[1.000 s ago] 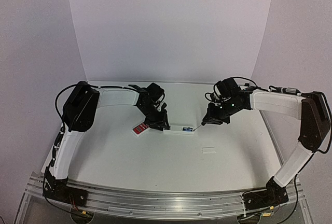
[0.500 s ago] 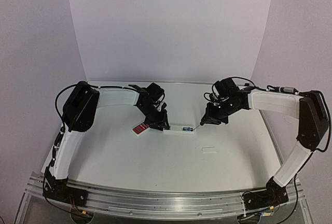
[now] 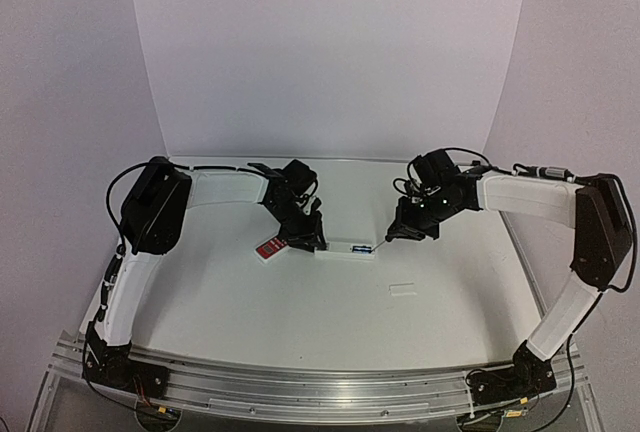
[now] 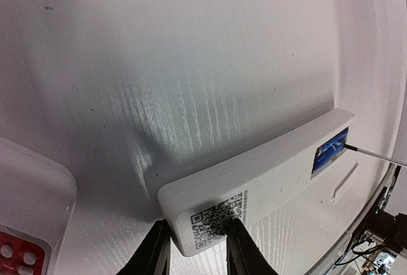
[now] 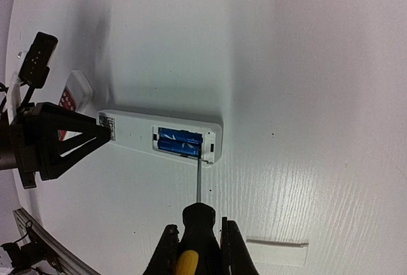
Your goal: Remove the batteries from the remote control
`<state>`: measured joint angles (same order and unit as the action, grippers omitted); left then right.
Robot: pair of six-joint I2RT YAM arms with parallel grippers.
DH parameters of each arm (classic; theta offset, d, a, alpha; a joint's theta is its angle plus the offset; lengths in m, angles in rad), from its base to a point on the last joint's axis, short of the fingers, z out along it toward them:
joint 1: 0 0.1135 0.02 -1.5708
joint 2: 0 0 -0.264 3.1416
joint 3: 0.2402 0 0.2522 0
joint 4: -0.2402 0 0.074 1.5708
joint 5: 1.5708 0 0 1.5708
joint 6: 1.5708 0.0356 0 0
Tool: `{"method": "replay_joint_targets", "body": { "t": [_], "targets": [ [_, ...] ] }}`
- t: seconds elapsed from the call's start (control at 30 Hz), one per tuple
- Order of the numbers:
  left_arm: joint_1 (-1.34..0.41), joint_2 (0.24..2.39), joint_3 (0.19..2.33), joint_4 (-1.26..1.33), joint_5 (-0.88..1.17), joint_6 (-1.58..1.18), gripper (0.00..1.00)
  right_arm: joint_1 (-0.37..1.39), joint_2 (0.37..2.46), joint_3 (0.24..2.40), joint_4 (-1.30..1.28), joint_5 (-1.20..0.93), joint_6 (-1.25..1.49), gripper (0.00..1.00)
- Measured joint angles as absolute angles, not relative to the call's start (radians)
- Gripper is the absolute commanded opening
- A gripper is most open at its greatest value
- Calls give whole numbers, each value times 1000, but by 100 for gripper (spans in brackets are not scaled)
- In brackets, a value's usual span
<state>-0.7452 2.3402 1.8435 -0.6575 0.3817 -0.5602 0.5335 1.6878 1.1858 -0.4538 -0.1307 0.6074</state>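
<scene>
The remote control lies back-up near the middle of the tabletop, its length running along the 9-to-3 line in the overhead view. Its battery bay is open at the 3 o'clock end, and the two blue batteries sit side by side inside it, both seated in the bay. In the left wrist view they show as a small blue patch at the far end of the white body, whose near end carries a QR code.

The left fingers straddle that coded end and are partly open around the remote control, one on each long side. In the overhead view they come down on its 9 o'clock end.

The right fingers are closed around the black and yellow handle of a screwdriver. Its thin shaft points toward 12 o'clock in the right wrist view, and the tip touches the edge of the bay at the batteries' 3 o'clock end.

A shorter red-faced remote lies just beside the white one at its 9 o'clock end. The small flat white cover rests apart on the tabletop, toward 4 o'clock from the remote control.
</scene>
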Motion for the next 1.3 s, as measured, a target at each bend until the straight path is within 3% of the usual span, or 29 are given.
{"method": "replay_joint_targets", "body": {
  "t": [0.83, 1.2, 1.3],
  "targets": [
    [-736, 2341, 1837, -664, 410, -557, 25, 389, 1633, 818, 111, -356, 963, 0],
    [-752, 2339, 1837, -754, 483, -557, 24, 379, 1768, 798, 454, -386, 1090, 0],
    [-758, 2341, 1838, -739, 477, -554, 24, 441, 1793, 798, 532, -490, 1106, 0]
  ]
}}
